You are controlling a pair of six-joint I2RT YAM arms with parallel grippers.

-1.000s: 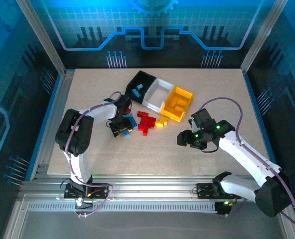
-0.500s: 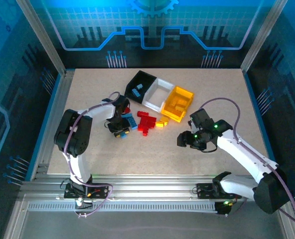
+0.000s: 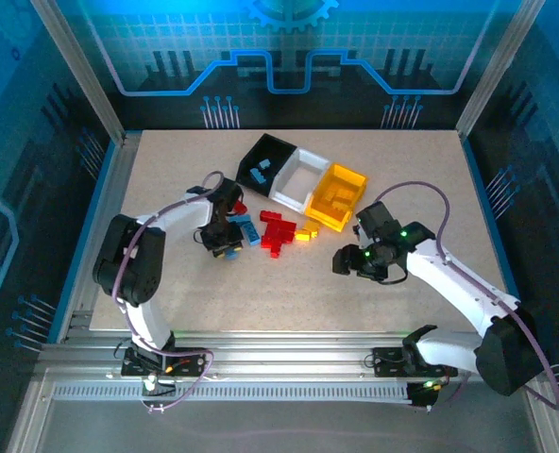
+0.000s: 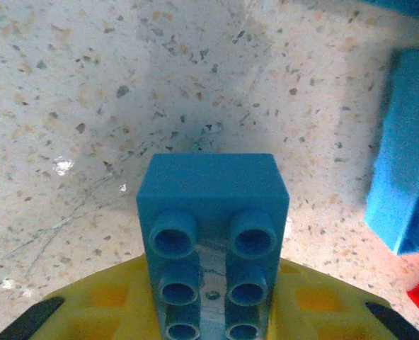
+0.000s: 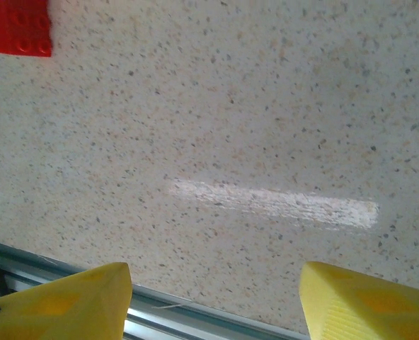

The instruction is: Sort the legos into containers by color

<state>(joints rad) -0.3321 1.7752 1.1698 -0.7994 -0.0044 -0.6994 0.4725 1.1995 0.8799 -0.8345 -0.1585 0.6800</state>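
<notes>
- My right gripper [image 5: 213,301] hangs over the speckled stone-look tabletop [image 5: 266,142], its yellow plastic fingers [image 5: 61,297] spread wide with nothing between them.
- My left gripper [image 3: 226,247] is clenched on a blue smooth-sided plastic brick [image 4: 211,205] with two rows of round studs.
- Just beyond it lies a cluster of loose red, blue and yellow blocky bricks [image 3: 278,231].
- Farthest is a joined row of rectangular bins: the black plastic bin [image 3: 275,146], holding blue pieces, then the white plastic bin [image 3: 284,193], then the yellow-orange plastic bin [image 3: 329,215].

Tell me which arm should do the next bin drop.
Left: the left gripper holds a blue brick, close to the black bin; the right gripper is open over bare table.
</notes>
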